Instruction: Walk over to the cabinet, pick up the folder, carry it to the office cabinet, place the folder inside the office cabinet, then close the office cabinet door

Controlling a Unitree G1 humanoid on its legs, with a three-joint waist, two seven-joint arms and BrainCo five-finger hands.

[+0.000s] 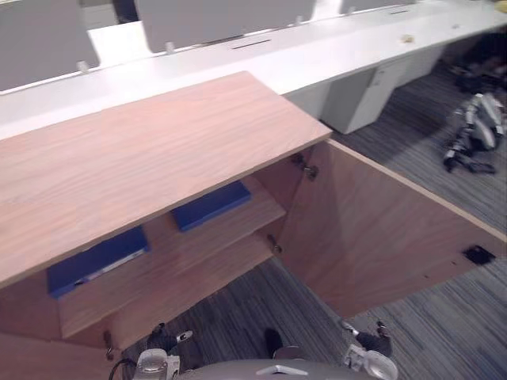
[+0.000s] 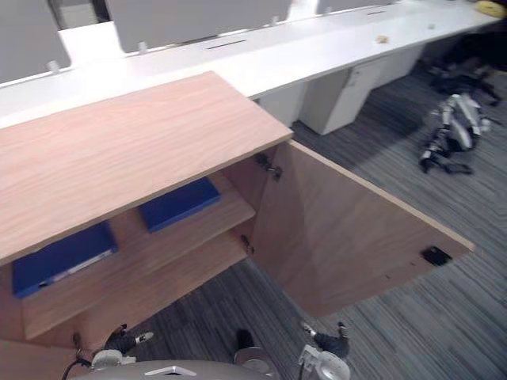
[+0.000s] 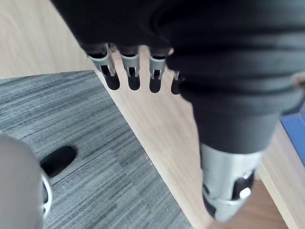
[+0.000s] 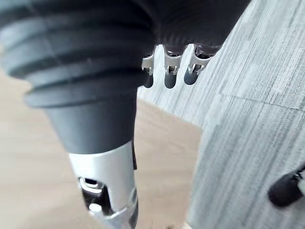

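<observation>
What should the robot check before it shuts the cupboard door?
1. Folder put away: ok; two blue folders lie on the upper shelf.
2. Folders clear of the door's path: ok; both lie set back from the shelf's front edge.
3. Door shut: not ok; it stands wide open.
4. Hands free: ok; left hand and right hand hold nothing.
5. Hand on door: not ok; both hang apart from it.
</observation>
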